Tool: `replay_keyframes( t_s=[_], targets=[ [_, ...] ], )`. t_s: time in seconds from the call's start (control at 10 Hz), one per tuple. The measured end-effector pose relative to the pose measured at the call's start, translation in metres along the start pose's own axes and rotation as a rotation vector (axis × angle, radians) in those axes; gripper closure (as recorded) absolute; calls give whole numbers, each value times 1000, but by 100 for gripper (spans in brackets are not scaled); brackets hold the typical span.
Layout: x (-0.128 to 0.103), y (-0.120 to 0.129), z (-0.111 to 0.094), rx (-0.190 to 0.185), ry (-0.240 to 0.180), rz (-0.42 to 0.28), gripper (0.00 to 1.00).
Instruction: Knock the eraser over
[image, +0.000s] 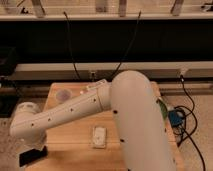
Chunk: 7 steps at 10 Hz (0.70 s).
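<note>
Your white arm (100, 107) fills the middle of the view: the thick upper link rises from lower right, bends at the elbow near the desk's far edge, and the forearm slopes down and left across the wooden desk (75, 137). Its rounded wrist end sits over the desk's front left corner. The tool (36, 147) is tucked under that wrist, low at the corner. The flat white-grey pad (99, 137) lies mid-desk. The translucent cup (63, 94) stands at the back left. The eraser (33, 156) is held above the front left corner, in the tool's jaws.
</note>
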Motion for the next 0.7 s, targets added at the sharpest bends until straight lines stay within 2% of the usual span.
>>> replay_keyframes(
  t_s=[0.4,0.5,0.7],
  targets=[
    [-23,-21,5,38,-43,-72,98],
    [-25,-24,5,45,-39,-86,98],
    [-21,-22,1,52,-23,-54,98]
  ],
)
